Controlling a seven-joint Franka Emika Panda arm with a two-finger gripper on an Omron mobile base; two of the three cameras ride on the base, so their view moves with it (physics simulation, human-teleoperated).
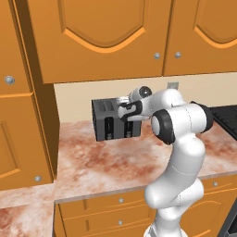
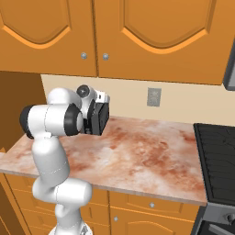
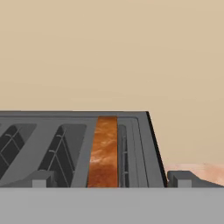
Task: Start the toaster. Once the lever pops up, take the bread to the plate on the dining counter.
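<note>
While the gripper [image 1: 124,110] hangs over the toaster [image 1: 110,121], its jaws are fully apart and hold nothing. Toaster sits at the back of the counter [image 1: 92,159], near the left end, close to the wall. Bread [image 3: 103,153] stands in the slot at the toaster's right side, w/ empty slots beside it. Risk, as I judge: lever is on the front, lower than the hand, so the fingers [image 3: 186,178] can hit the top edge or the bread instead of pressing it; a sideways push can also slide the toaster.

White arm [image 2: 55,137] over marbled counter [image 2: 137,151]; its hand perhaps hides the toaster.
</note>
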